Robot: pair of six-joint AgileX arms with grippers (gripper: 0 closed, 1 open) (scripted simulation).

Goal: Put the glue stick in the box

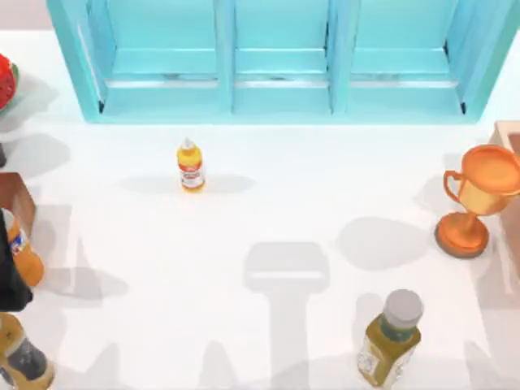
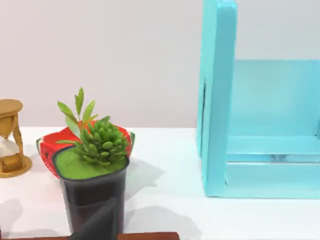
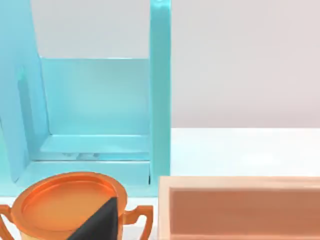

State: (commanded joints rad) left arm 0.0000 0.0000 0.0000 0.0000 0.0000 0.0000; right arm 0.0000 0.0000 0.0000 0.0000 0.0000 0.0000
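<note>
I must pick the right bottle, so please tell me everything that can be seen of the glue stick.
The glue stick is the smallest bottle in the top view: a yellow-orange body that looks like plastic, a white pointed cap, closed, and a red-and-white label. It stands upright on the white table, left of centre, in front of the turquoise shelf, apart from it. Nothing but the table touches it.

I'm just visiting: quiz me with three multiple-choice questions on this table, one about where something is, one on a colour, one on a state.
1. Where is the glue stick?
A. inside the shelf
B. on the table in front of the blue shelf
C. beside the trophy

2. What colour is the trophy?
A. orange
B. green
C. blue

3. How is the glue stick standing?
A. on its side
B. upright, cap up
C. held by jaws

Answers: 1 B, open table before the shelf. 2 A, shiny orange cup. 3 B, white cap points up, nothing touching.
</note>
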